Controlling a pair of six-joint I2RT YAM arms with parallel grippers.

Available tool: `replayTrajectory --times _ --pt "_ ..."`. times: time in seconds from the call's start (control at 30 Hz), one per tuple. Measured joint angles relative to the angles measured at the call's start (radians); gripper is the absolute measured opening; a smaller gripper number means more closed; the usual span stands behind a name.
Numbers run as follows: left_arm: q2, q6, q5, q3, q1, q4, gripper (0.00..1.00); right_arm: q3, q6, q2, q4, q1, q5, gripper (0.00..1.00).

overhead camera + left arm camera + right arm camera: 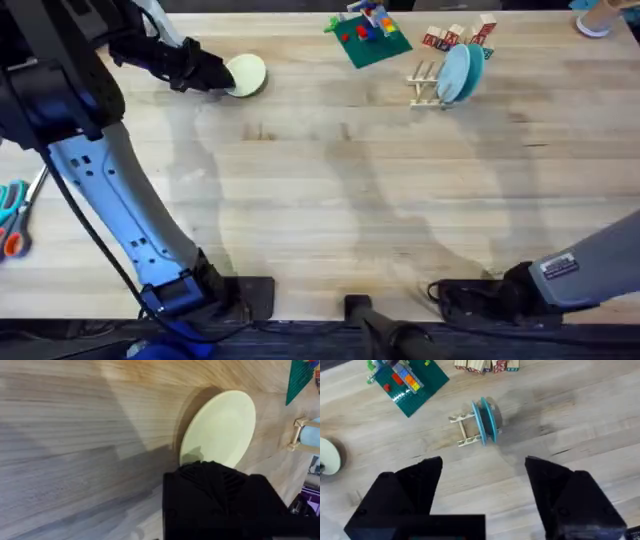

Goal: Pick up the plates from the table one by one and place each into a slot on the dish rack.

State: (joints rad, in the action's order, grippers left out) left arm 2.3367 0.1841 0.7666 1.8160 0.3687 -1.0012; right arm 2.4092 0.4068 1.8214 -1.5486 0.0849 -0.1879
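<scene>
One left end effector [215,80] at cream plate [246,75], arm outstretched.

No text can be read; the white label [558,267] on the right arm [590,272] carries print too small to make out.

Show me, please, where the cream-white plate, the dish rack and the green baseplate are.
cream-white plate [220,427]: left wrist view, middle of its face.
dish rack [462,435]: right wrist view, bare wooden pegs.
green baseplate [375,45]: overhead view, bare green surface.

plates [457,72] in dish rack [425,84], plate [246,75] far left
</scene>
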Motion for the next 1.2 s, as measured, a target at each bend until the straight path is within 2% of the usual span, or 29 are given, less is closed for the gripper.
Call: replayTrajectory --times 0.6,0.77,0.97,1.2 --pt "-0.015 -0.008 -0.016 0.001 -0.011 -0.024 0.04 0.0 0.013 0.0 0.018 0.0 0.0 0.996" --pt "-0.089 -0.009 -0.055 0.0 -0.015 -0.023 0.041 0.0 0.013 0.0 0.031 0.0 0.0 0.995" --pt "-0.221 -0.009 -0.058 0.0 -0.011 -0.024 0.04 0.0 0.013 0.0 0.03 0.0 0.0 0.996" --pt "-0.272 -0.008 -0.058 0.0 -0.002 -0.025 0.04 0.0 0.013 0.0 0.026 0.0 0.0 0.995"
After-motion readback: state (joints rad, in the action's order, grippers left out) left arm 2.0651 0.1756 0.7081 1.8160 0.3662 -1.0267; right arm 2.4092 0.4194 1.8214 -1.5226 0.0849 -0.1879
